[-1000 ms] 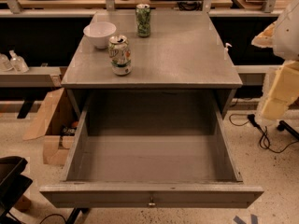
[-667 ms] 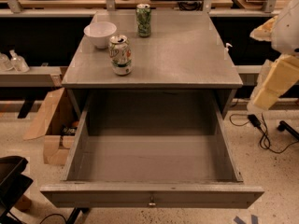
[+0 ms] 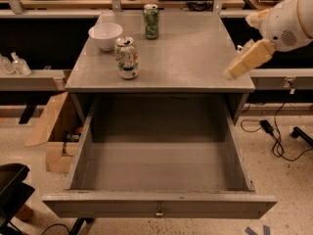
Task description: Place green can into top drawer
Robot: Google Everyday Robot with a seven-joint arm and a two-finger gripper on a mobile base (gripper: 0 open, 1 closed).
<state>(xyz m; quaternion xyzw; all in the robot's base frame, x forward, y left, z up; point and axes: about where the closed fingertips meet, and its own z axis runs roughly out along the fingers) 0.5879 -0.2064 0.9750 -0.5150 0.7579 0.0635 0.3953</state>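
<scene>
The green can (image 3: 151,21) stands upright at the back of the grey cabinet top (image 3: 195,48), near the middle. The top drawer (image 3: 117,205) is pulled fully open below the cabinet top, and nothing shows inside it. My gripper (image 3: 248,59) comes in from the right on a white arm (image 3: 286,23). It hangs over the right edge of the cabinet top, well to the right of the green can and in front of it. It holds nothing that I can see.
A white-and-green can with a red mark (image 3: 126,58) stands front left on the top, and a white bowl (image 3: 105,35) sits behind it. A cardboard box (image 3: 54,131) lies on the floor at the left, cables (image 3: 276,136) at the right, and a dark chair (image 3: 12,190) at the bottom left.
My arm has moved left, bringing the gripper from beside the cabinet to over its right edge. The cans, bowl and drawer have not moved.
</scene>
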